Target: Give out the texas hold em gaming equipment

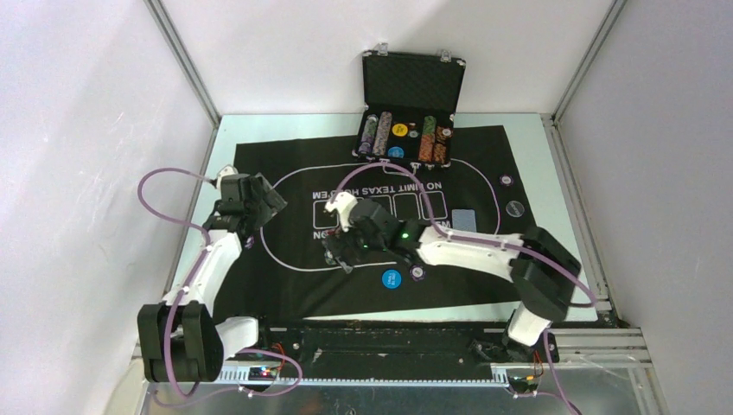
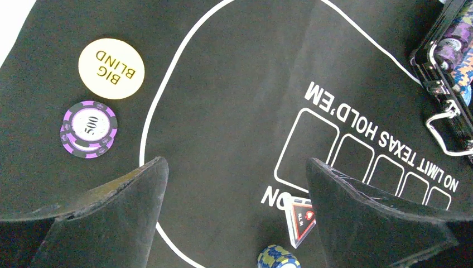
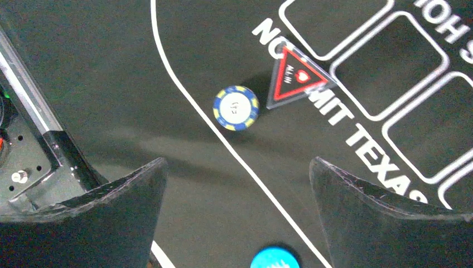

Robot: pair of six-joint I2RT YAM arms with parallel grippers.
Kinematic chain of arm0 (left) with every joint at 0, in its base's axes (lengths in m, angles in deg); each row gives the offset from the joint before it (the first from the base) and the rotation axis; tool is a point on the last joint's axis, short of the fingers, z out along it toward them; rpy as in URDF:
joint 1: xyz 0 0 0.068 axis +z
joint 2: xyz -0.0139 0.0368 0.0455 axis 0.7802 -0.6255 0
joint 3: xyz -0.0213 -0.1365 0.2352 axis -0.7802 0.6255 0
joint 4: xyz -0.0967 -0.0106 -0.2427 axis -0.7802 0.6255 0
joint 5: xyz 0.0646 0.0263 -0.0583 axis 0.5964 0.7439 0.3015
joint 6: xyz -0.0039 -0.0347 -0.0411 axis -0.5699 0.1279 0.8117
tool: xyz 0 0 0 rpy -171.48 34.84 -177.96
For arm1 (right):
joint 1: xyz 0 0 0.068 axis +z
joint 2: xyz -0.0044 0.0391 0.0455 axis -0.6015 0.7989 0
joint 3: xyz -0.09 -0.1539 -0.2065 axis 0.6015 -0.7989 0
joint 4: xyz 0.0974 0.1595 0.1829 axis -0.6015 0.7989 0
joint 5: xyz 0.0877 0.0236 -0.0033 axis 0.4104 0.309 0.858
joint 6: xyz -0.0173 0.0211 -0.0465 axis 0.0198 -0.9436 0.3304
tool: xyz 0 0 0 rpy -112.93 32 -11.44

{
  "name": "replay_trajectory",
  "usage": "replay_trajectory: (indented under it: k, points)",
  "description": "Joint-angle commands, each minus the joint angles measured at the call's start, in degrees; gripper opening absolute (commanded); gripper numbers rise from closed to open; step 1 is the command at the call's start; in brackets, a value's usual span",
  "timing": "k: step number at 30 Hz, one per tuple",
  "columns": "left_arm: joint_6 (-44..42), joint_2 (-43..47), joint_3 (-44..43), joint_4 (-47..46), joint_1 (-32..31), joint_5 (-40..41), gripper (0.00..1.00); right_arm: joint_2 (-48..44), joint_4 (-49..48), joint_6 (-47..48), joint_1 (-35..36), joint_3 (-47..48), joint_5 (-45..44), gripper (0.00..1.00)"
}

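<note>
My left gripper (image 1: 259,206) (image 2: 234,167) is open and empty above the mat's left end. Ahead of it lie a yellow "BIG BLIND" button (image 2: 111,68) and a purple 500 chip (image 2: 89,129). My right gripper (image 1: 343,249) (image 3: 237,167) is open and empty over the mat's near left part. Beyond its fingertips lie a blue-and-yellow chip (image 3: 236,107) (image 2: 278,257) and a clear triangular red-and-black marker (image 3: 295,77) (image 2: 301,219). A blue button (image 1: 391,278) (image 3: 273,259) and a purple chip (image 1: 418,273) lie near the front edge. A blue-backed card (image 1: 464,220) lies on the mat's right part.
The open black case (image 1: 413,95) with rows of chips stands at the mat's far edge; its corner shows in the left wrist view (image 2: 446,61). A purple chip (image 1: 506,180) and a dark grey button (image 1: 515,208) lie at the right. The black felt mat (image 1: 484,156) covers the table.
</note>
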Motion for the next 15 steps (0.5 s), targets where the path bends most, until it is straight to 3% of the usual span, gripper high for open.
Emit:
replay_trajectory:
  k: [1,15]
  points:
    - [-0.4,3.3,1.2,-1.6,-0.2,2.3,1.00,7.6,2.4,2.8,1.6,8.0,-1.8,0.99]
    - [-0.1,5.5,1.9,-1.8,-0.2,2.6,1.00,22.7,9.3,4.1,3.0,22.7,-3.9,0.86]
